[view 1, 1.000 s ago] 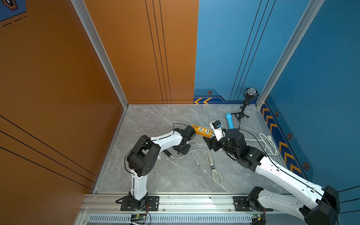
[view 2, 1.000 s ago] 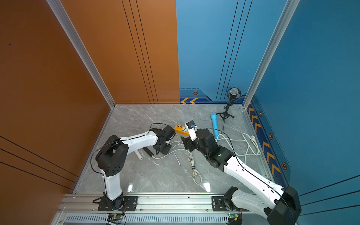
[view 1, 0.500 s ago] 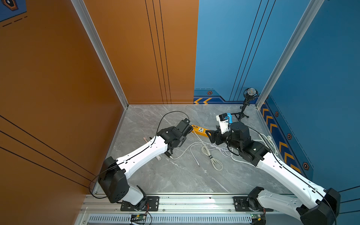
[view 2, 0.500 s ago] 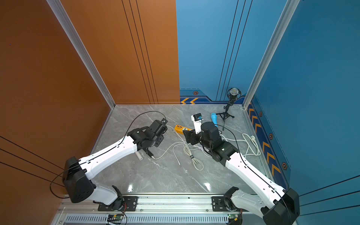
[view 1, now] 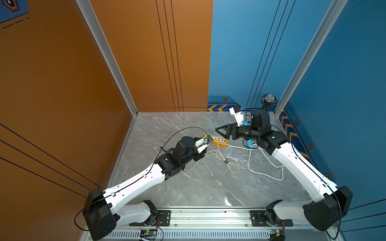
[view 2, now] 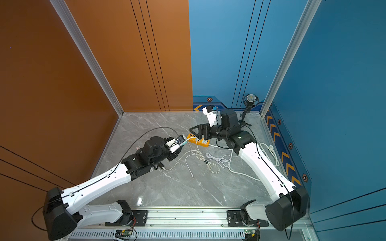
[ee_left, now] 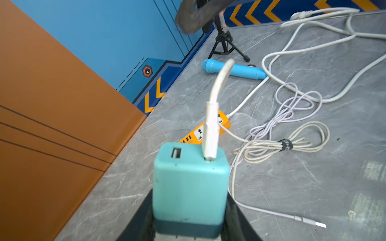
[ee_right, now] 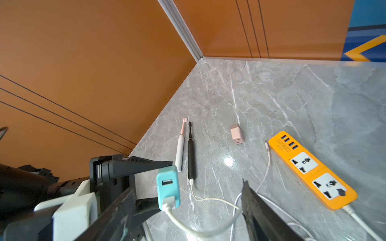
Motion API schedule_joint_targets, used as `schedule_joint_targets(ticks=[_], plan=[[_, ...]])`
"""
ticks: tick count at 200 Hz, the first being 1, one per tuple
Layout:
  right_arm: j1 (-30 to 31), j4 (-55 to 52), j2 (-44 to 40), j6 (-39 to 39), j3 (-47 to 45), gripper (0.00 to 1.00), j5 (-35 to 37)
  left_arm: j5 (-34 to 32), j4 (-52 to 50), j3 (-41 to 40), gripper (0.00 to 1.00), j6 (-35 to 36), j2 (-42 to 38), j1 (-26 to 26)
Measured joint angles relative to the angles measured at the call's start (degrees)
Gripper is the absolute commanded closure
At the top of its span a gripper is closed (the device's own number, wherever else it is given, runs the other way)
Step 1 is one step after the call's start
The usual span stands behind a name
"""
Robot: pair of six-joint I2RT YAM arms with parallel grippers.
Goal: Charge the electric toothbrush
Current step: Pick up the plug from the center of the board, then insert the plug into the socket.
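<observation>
Power strip (view 1: 217,140): lay on the table (view 1: 188,187), mid-frame in both top views.
Charger (ee_left: 189,183): held above the table by the left gripper, near the strip's end.
Cable bundle (view 1: 229,163): lay just lower right of it.
Toothbrushes (ee_right: 191,154): lay side by side, small plug (ee_right: 237,134) between them and the power strip.

You see orange wall panels (view 1: 62,83) filling the left of both top views, blue walls (view 1: 344,73) at right, and a glossy grey marbled floor (view 1: 188,187) below centre.

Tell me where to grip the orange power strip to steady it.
Pinch the orange power strip across its long edges at the USB-port end, coming straight down from above. It lies flat, so those parallel sides offer a hold, and that end likely leaves both sockets clear for the teal charger.
</observation>
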Motion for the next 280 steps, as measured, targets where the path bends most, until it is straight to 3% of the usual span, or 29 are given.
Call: schedule_joint_targets(ticks=[14, 66, 98, 108, 129, 148, 181, 211, 242, 280], plan=[[0.4, -2.6, 2.3, -1.9, 2.1, 0.24, -3.1, 1.2, 2.3, 0.0, 0.70, 1.6, 0.0, -0.3], [3.5, -7.6, 5.7, -6.0, 3.3, 0.55, -8.2, 2.3, 5.7, 0.9, 0.72, 3.2, 1.0, -0.4], [3.7, -8.7, 5.9, -7.5, 3.8, 0.82, -7.9, 3.0, 5.7, 1.0, 0.69, 2.9, 1.6, -0.3], [3.6, -8.9, 5.9, -8.7, 3.9, 0.88, -7.5, 3.5, 5.8, 1.1, 0.56, 2.8, 1.6, -0.2], [4.0, -9.6, 5.4, -12.0, 3.9, 0.92, -3.8, 4.4, 5.8, 1.2, 0.01, 2.8, 1.9, -0.3], [4.3, -12.7, 4.2, -20.9, 3.9, 1.00, 3.7, 5.0, 5.8, 1.3, 0.02, 1.6, 1.8, -0.4], [2.2, -19.6, 2.4, -43.1, 3.9, 1.00, 18.3, 5.8, 3.4, 1.2, 0.02, -4.2, -1.8, -0.4], [-3.1, -27.1, 7.9, -56.1, 7.8, 0.97, 23.1, 6.6, -4.2, 1.3, 0.02, -9.7, -9.3, -0.7], [-5.4, -31.7, 17.9, -63.1, 13.4, 0.96, 24.5, 6.7, -13.3, 0.9, 0.02, -9.9, -18.7, -0.7], [-5.5, -34.2, 29.7, -65.0, 21.5, 0.94, 21.9, 6.7, -19.1, -3.3, 0.02, -5.2, -28.4, -0.7]])
